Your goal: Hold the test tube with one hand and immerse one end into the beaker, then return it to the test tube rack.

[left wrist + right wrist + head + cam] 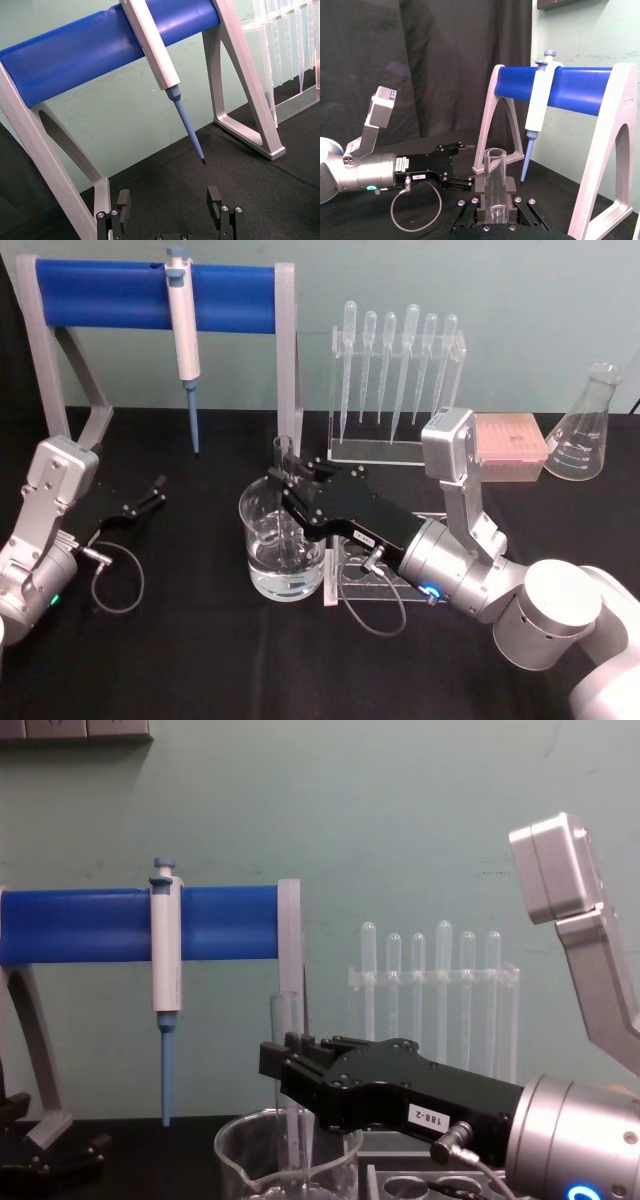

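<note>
My right gripper [286,480] is shut on the clear test tube [287,458] and holds it upright over the beaker [256,540] at the table's middle. The tube's lower end dips into the beaker, which holds clear liquid at its bottom. From the chest view the test tube [286,1020] rises above the right gripper [285,1065] and runs down inside the beaker [240,1160]. In the right wrist view the test tube [495,177] stands clamped in the right gripper [495,202]. My left gripper [150,495] rests open at the left, empty, also seen as the left gripper [170,202].
A white-and-blue pipette [184,335] hangs from the blue stand [100,295] at the back left. A rack of plastic pipettes [395,370], a pink box [510,445] and a conical flask [588,425] stand at the back right. A clear tube rack [362,580] lies under my right arm.
</note>
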Available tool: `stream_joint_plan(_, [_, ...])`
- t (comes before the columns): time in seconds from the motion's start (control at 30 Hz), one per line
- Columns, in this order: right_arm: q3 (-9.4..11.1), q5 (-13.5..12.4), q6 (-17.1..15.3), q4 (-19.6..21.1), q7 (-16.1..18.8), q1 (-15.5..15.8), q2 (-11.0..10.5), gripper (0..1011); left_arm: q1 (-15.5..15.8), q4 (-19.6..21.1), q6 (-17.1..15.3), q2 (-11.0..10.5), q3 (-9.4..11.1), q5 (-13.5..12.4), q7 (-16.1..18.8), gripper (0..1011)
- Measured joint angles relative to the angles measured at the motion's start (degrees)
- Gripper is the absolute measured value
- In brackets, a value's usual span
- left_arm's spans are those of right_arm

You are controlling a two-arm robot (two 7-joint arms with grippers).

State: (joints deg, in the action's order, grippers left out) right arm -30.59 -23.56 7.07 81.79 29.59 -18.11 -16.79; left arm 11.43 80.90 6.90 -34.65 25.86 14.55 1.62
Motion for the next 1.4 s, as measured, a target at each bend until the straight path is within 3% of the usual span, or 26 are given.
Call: stream_joint_plan(1.4, [0.0,0.0,0.0,0.0,0.0,0.0,0.0,224,0.0,0.0,0.0,0.0,0.0,0.0,0.0,1000])
